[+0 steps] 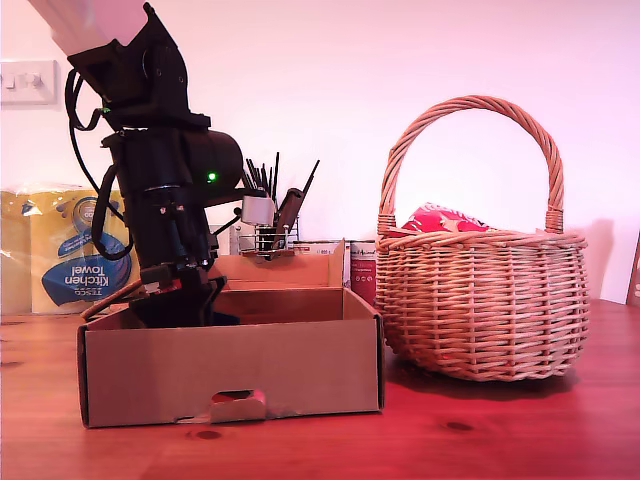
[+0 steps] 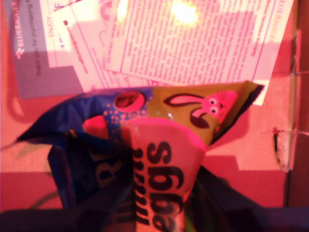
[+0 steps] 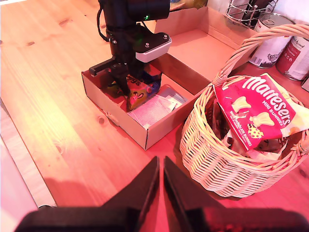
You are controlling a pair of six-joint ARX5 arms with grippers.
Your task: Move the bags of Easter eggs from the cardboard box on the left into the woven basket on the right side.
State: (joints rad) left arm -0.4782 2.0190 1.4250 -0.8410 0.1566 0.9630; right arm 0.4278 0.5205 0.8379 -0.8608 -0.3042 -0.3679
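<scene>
The cardboard box (image 1: 230,370) stands at the exterior view's left, and my first gripper (image 3: 126,86) reaches down into it. It is shut on a navy and yellow bag of Easter eggs (image 2: 159,145) with a pink bunny print, crumpled up close to the camera. The box's front wall hides the jaws in the exterior view. The woven basket (image 1: 480,300) stands at the exterior view's right with a red bag (image 3: 256,113) lying on cream-white bags inside. My second gripper (image 3: 161,166) hovers above the table before the basket, shut on nothing.
White printed papers (image 3: 154,108) lie on the box floor under the bag. Behind the box are a kitchen towel pack (image 1: 70,250), a wire pot of black brushes (image 1: 270,235) and two cans (image 3: 270,43). The box's back flap (image 3: 193,48) lies open.
</scene>
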